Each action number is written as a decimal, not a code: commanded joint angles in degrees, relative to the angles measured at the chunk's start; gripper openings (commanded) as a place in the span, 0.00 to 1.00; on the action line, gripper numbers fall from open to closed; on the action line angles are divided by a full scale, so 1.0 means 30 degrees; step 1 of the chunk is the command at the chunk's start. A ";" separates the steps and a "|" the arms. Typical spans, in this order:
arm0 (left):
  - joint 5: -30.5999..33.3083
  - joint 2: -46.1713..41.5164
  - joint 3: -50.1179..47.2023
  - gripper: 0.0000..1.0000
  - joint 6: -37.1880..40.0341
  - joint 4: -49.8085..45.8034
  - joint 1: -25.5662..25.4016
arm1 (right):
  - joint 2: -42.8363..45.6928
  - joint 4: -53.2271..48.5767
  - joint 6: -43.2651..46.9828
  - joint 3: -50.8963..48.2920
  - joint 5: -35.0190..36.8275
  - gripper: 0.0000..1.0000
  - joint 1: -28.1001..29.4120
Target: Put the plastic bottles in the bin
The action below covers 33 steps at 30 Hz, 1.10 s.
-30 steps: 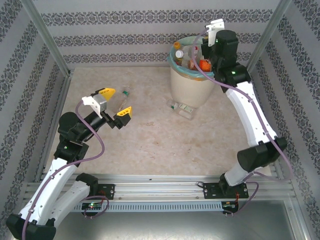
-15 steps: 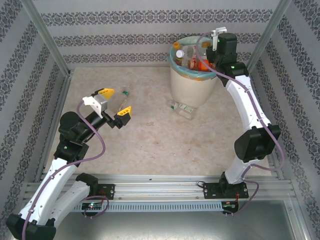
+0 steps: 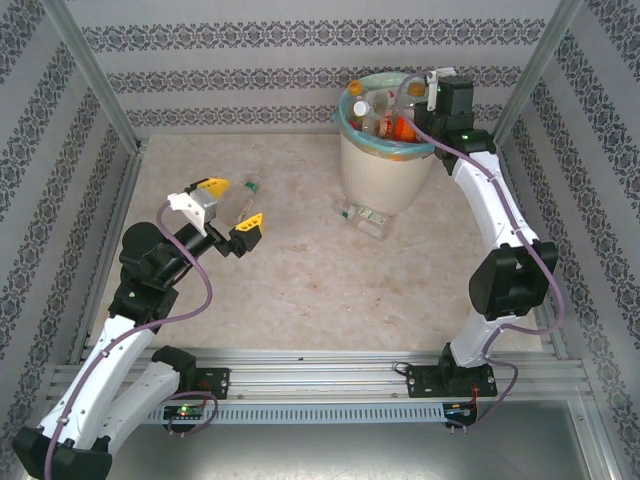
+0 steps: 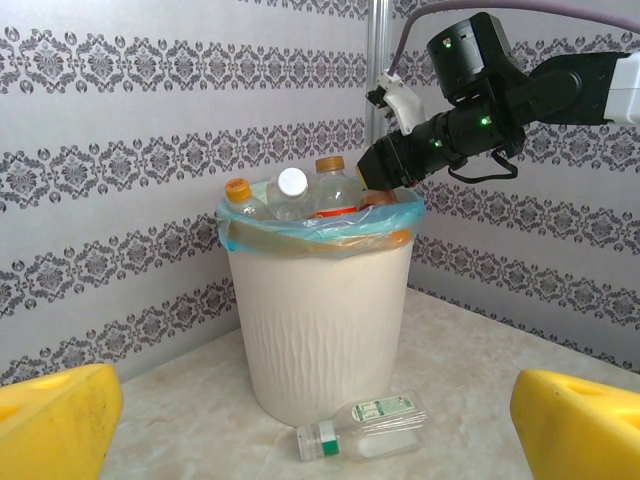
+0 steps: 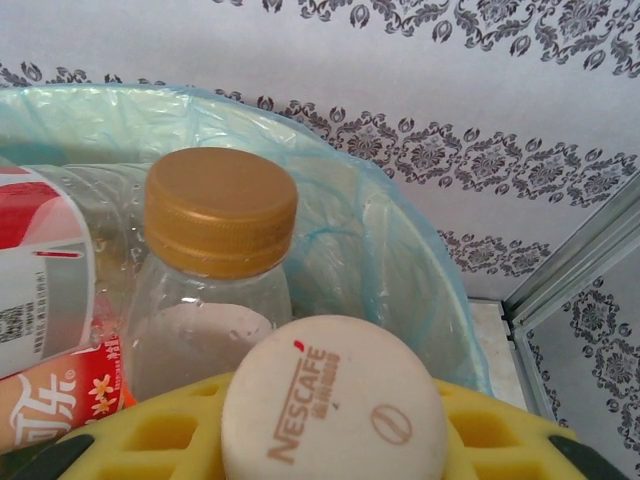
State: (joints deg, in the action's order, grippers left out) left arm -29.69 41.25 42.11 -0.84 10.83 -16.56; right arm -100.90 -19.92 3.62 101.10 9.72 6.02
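From above, the round cream-white bin (image 3: 382,180), lined with a thin teal bag, is standing at the far side of the beige marbled worktop (image 3: 300,280), with capped bottles crowding its mouth. The right arm (image 3: 490,210) is bending over its rim. A clear lying bottle (image 3: 362,217) is resting on its side just beside the bin's foot. A green-capped bottle (image 3: 249,190) is lying further left, near the left claw (image 3: 231,205), whose yellow fingers are gaping wide apart around nothing.

In the left wrist view, the bin's wall is showing faint wavy ribs, and the bag is folding over the rim. An orange cap (image 4: 237,188), a white cap (image 4: 292,182) and a gold-capped bottle (image 4: 330,165) are poking up. The lying bottle is showing a green-and-white label.

In the right wrist view, the right claw (image 5: 335,425) is clamping a held bottle (image 5: 335,400) by its smooth cream cap, printed NESCAFE, between waffle-gridded yellow pads (image 5: 160,440) at the bin's mouth. Behind it, the gold-capped bottle is standing upright inside the bag, beside a red-and-white labelled bottle (image 5: 40,290).
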 commanded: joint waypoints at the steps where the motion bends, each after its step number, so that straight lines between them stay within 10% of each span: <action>1: 0.0068 -0.0041 -0.0068 1.00 0.0372 -0.0080 -0.0223 | -0.1428 -0.2280 -0.0380 -0.0682 -0.0266 0.09 -0.0423; 18: 0.0186 0.0106 -0.0336 1.00 -0.0208 0.0498 -0.0240 | 0.0582 -0.3021 -0.1282 0.3944 -0.1472 0.65 0.0039; 33: 0.0186 0.0062 -0.0161 1.00 0.0104 0.0003 -0.0224 | 0.0401 -0.3119 -0.1176 0.2504 -0.0402 0.32 -0.0764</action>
State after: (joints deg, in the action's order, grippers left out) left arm -29.45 41.91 41.41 -0.84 10.74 -16.56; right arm -99.29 -29.02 1.28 110.43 7.05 4.97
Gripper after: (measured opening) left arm 0.999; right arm 0.332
